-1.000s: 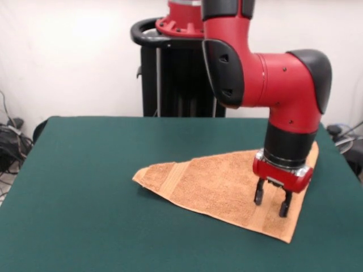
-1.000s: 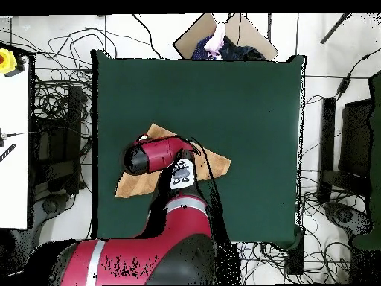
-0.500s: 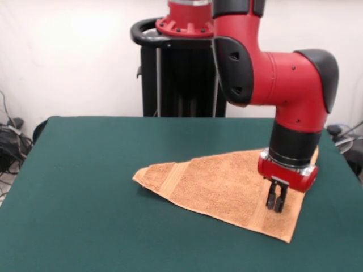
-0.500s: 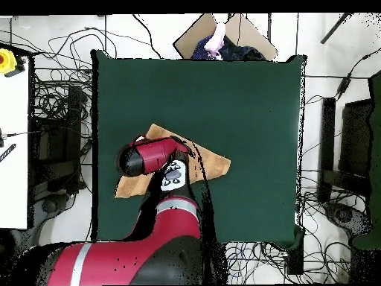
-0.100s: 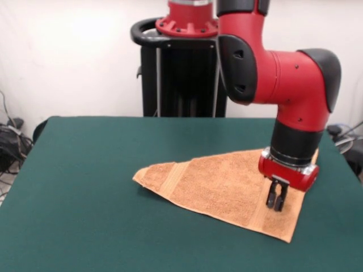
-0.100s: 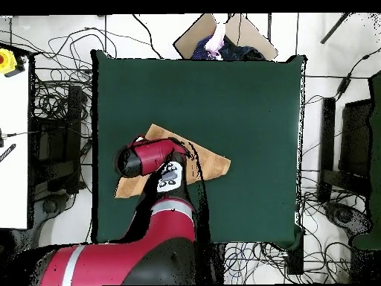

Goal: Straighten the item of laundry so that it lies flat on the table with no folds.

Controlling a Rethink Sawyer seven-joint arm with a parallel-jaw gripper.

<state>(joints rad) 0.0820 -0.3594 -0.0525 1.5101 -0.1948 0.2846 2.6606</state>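
On the green table point(image 5: 85, 187), the pincer point(image 5: 276, 201) stands pressed together on the folded towel point(image 5: 215, 184); no readable writing.

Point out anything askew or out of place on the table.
The towel is folded diagonally into a triangle rather than lying flat on the table. The gripper, shut, is low over its right end. Nothing else stands out.

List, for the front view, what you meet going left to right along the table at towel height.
Bare green table → pointed corner of the folded peach towel → the closed gripper on the towel → the towel's right edge.
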